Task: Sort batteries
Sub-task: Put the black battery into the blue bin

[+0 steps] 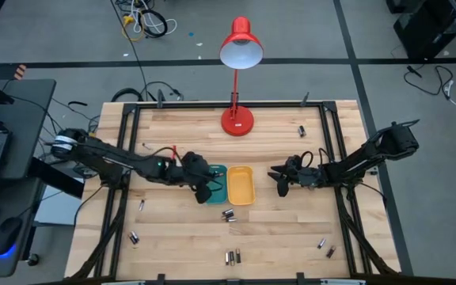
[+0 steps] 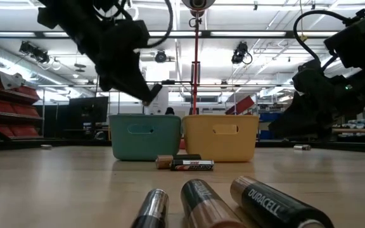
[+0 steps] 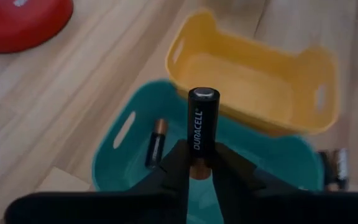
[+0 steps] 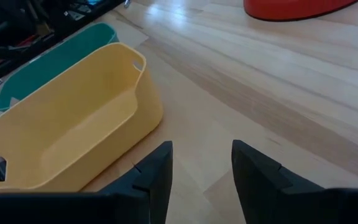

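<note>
Overhead: left gripper (image 1: 205,188) hangs over the teal tray (image 1: 219,184); right gripper (image 1: 282,179) waits just beyond the yellow tray (image 1: 241,185), loose batteries (image 1: 229,214) near both. Left wrist: its fingers (image 3: 174,163) pinch a Duracell battery (image 3: 202,126) upright above that tray, another battery (image 3: 156,142) lying inside below. Right wrist: jaws apart, holding nothing

The three batteries (image 2: 233,206) nearest the low camera run off the bottom edge. Scattered batteries (image 1: 325,248) on the table look small from overhead, but are plainly AA size.

Light wooden table (image 1: 275,229) with visible grain, smooth matt plastic trays teal (image 3: 272,163) and yellow (image 3: 253,93), glossy metallic batteries (image 2: 274,204), glossy red lamp (image 1: 237,120)
</note>
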You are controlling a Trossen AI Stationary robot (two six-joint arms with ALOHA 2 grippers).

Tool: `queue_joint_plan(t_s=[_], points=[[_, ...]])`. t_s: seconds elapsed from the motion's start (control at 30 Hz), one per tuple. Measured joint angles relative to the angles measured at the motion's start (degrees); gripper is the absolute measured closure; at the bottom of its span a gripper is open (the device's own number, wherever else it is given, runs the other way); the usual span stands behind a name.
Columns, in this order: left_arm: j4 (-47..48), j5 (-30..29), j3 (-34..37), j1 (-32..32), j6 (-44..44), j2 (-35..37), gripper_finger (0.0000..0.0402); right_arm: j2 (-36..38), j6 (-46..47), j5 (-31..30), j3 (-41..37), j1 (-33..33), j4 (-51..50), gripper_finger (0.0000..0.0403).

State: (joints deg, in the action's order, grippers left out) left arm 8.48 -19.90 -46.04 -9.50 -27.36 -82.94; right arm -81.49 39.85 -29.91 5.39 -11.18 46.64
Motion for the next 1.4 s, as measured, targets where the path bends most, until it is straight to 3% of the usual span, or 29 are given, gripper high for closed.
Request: queue_joint_plan(t_s=[0.37, 0.47, 0.63, 0.77, 1.03, 1.27, 1.4], points=[[2.3, 0.8, -0.9, 0.0, 0.2, -2.2, 0.0219, 0.0, -1.0, 0.0, 0.0, 0.0, 0.5, 0.0249], [12.1, 1.7, -5.9, -0.2, 0.1, -2.2, 0.0205, 0.0, 0.4, 0.9, 0.0, -0.4, 0.7, 0.0247], [36.1, -0.6, -17.1, -4.1, -2.7, -2.2, 0.0208, 0.0, 0.4, 5.1, 0.0, -1.8, 4.9, 0.0249], [48.2, -3.4, -22.7, -10.3, -11.2, -2.1, 0.0213, 0.0, -1.1, 5.1, 0.0, -2.8, 9.1, 0.0248], [53.2, -3.1, -21.7, -24.5, -40.5, -2.1, 0.0214, 0.0, -1.0, 3.5, 0.0, -6.5, 10.4, 0.0250], [53.4, 8.8, -21.2, -35.4, -53.4, -2.5, 0.0214, 0.0, -0.8, 0.1, 0.0, -10.1, 10.8, 0.0248], [54.5, 11.8, -21.2, -40.6, -59.7, -4.0, 0.0214, 0.0, 0.5, -1.5, 0.0, -11.9, 10.8, 0.0249]])
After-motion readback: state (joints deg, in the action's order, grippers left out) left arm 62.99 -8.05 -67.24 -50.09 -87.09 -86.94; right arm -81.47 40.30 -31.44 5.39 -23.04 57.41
